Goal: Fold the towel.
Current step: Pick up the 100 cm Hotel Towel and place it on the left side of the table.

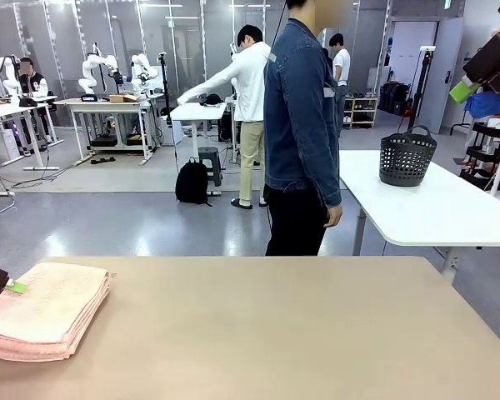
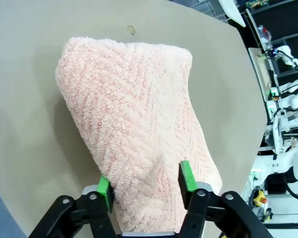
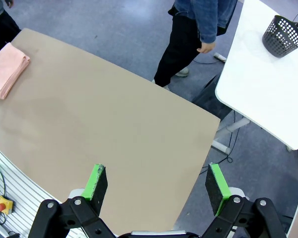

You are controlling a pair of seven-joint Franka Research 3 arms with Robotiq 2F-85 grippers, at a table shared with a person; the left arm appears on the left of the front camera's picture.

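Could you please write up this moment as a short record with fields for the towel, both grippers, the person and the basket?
towel: folded in layers, lying at the table's left end
left gripper: jaws open, one pad on each side of the towel's near end
right gripper: open, holding nothing, raised high above the table
person: standing at the far edge, arms down, not touching the towel
basket: dark, on a separate white table to the right
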